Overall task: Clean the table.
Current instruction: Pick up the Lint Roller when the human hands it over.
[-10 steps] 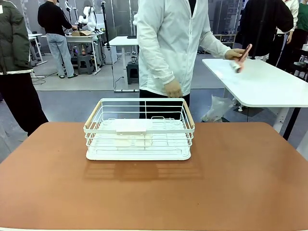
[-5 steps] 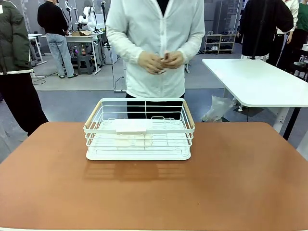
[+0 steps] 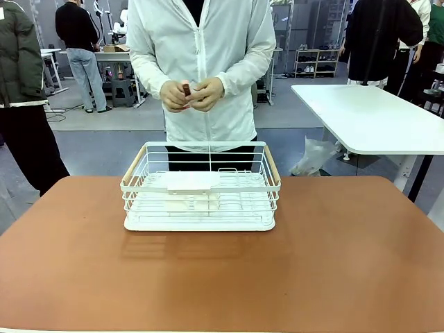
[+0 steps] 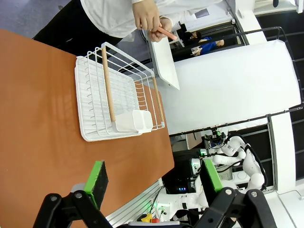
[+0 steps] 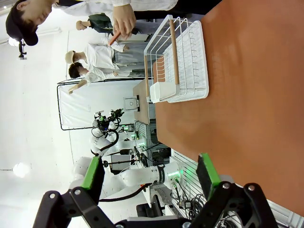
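The reddish-brown table [image 3: 333, 263] spreads across the front view, with a white wire rack [image 3: 201, 187] standing at its far middle. Behind the rack a person in a white jacket holds a small red-handled thing [image 3: 186, 90] in both hands at chest height. In the left wrist view my left gripper [image 4: 154, 178] hangs open above the table's [image 4: 38, 118] near edge, well short of the rack [image 4: 118, 102]. My right gripper [image 5: 149, 172] is open too, high over the table [image 5: 247, 95] and far from the rack [image 5: 183, 61]. Nothing sits between either pair of fingers.
A white-topped table [image 3: 374, 118] stands off to the right beyond the brown one. Other people stand at the left and the far right in the background. Inside the rack sits a small white holder [image 4: 134, 121].
The person turned back from the white table at the right, carrying the red-handled thing, and now stands squarely behind the rack holding it in both hands.
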{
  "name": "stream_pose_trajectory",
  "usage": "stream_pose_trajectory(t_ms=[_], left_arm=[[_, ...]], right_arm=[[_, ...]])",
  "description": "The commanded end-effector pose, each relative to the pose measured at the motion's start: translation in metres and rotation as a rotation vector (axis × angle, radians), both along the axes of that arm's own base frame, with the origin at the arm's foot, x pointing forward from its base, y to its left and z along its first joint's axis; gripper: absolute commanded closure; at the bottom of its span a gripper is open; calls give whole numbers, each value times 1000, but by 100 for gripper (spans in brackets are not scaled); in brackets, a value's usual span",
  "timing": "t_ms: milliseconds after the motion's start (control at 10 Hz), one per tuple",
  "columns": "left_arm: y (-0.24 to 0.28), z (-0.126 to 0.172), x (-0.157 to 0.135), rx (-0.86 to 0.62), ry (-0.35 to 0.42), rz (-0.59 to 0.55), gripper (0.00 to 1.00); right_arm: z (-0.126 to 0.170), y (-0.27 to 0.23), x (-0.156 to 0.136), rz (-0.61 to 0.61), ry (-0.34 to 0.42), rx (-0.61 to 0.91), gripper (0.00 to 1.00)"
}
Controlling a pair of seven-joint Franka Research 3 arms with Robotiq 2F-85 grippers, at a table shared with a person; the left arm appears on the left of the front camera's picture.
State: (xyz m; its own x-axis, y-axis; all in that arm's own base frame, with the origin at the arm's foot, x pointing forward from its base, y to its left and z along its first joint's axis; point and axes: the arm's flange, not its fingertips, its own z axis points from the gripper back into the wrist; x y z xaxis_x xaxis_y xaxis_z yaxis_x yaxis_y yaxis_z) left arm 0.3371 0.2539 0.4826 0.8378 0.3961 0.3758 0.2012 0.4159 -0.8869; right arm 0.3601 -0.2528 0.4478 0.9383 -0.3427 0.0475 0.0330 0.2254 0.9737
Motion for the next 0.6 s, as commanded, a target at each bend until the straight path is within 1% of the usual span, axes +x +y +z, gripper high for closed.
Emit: stream_pose_trajectory(t_ms=[0,500], left_arm=[[2,0,-2,-7,-4,3,0],[2,0,-2,-7,-4,3,0]], right_arm=[[2,-2,-1,1,-2,-2,0],[2,-2,-1,1,-2,-2,0]])
